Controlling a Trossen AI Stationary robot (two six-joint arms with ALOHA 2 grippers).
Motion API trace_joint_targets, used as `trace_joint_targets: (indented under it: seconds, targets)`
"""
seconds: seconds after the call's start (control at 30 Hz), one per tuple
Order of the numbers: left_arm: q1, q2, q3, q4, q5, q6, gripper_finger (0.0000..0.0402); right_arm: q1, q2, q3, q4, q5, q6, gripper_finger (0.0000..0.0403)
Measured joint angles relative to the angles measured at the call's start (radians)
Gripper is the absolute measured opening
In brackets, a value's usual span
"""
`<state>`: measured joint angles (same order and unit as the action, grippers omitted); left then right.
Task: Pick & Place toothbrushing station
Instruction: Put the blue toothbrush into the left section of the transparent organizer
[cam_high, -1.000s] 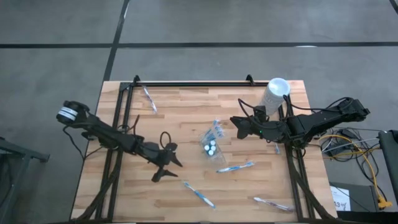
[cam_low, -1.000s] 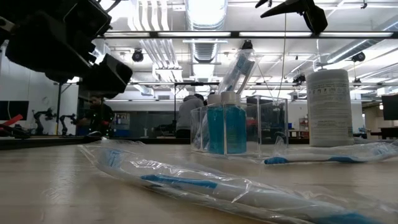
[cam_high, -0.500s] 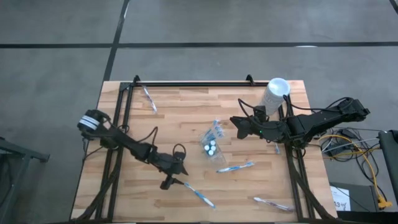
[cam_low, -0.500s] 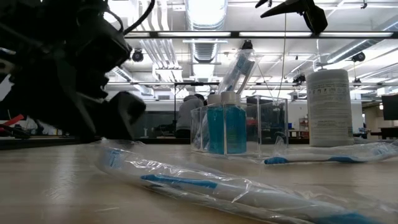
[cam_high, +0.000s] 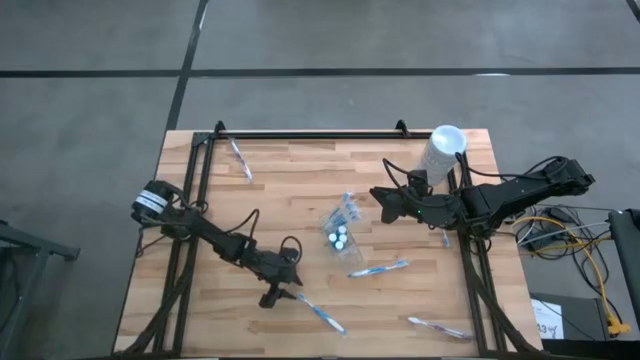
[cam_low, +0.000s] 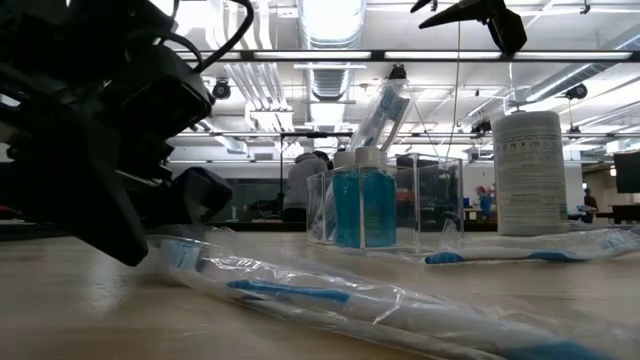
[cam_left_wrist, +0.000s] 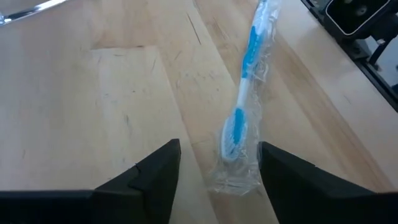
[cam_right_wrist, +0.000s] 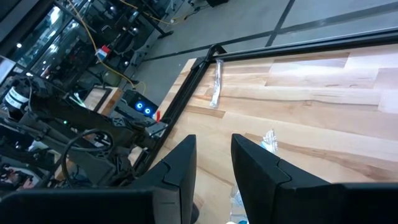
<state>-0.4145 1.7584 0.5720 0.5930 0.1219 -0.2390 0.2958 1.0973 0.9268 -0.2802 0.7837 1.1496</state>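
Observation:
A toothbrush in a clear wrapper (cam_high: 320, 312) lies flat on the wooden table near its front edge. My left gripper (cam_high: 283, 293) is low at the wrapper's left end, open, with one finger on either side of that end (cam_left_wrist: 233, 177); I see no touch. A clear box (cam_high: 343, 215) stands mid-table with small blue white-capped tubes (cam_high: 338, 238) at it. More wrapped toothbrushes lie at the far left (cam_high: 240, 158), right of centre (cam_high: 378, 268) and near right (cam_high: 438, 327). My right gripper (cam_high: 378, 203) hangs high above the box, open by a narrow gap, with nothing in it.
A tall white cylinder (cam_high: 442, 152) stands at the far right corner. Black frame rails run along the far edge (cam_high: 300, 133) and down both sides of the table. Bare wood lies left of the box and along the near left.
My left gripper has come down and gone toward the table's near edge and right, to the left end of the wrapped toothbrush near the front. The toothbrush has stayed where it was.

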Motion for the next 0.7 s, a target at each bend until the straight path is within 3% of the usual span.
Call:
trace_joint_targets:
  seconds: [0.37, 0.7]
  targets:
    - [0.0, 0.002, -0.001, -0.011, -0.032, -0.042, 0.0115, 0.0, 0.0, 0.0, 0.0, 0.0, 0.002, 0.0098]
    - [-0.002, -0.01, -0.003, -0.024, -0.073, -0.025, 0.0066, 0.0, 0.0, 0.0, 0.001, 0.0, 0.0, 0.0098]
